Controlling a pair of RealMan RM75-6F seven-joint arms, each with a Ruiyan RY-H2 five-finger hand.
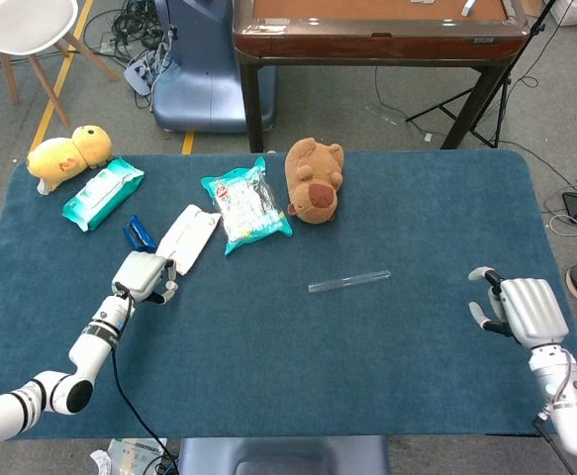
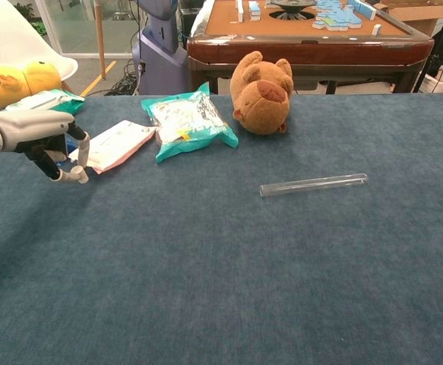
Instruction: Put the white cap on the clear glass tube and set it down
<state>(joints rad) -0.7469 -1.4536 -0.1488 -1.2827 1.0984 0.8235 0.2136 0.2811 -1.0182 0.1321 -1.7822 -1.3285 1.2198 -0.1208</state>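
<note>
The clear glass tube (image 1: 348, 281) (image 2: 313, 184) lies flat on the blue table cloth, right of centre, with nothing touching it. Far to its left, my left hand (image 1: 143, 275) (image 2: 35, 131) hovers just above the cloth near the white packet. It pinches a small white cap (image 2: 77, 177) at its fingertips; the head view hides the cap under the hand. My right hand (image 1: 521, 310) is near the table's right edge, well away from the tube, fingers spread and empty. The chest view does not show it.
A white flat packet (image 1: 189, 237), a teal snack bag (image 1: 244, 206) and a brown plush bear (image 1: 314, 179) lie behind the tube. A wipes pack (image 1: 102, 193), a yellow plush duck (image 1: 68, 151) and a blue clip (image 1: 139, 235) sit at the far left.
</note>
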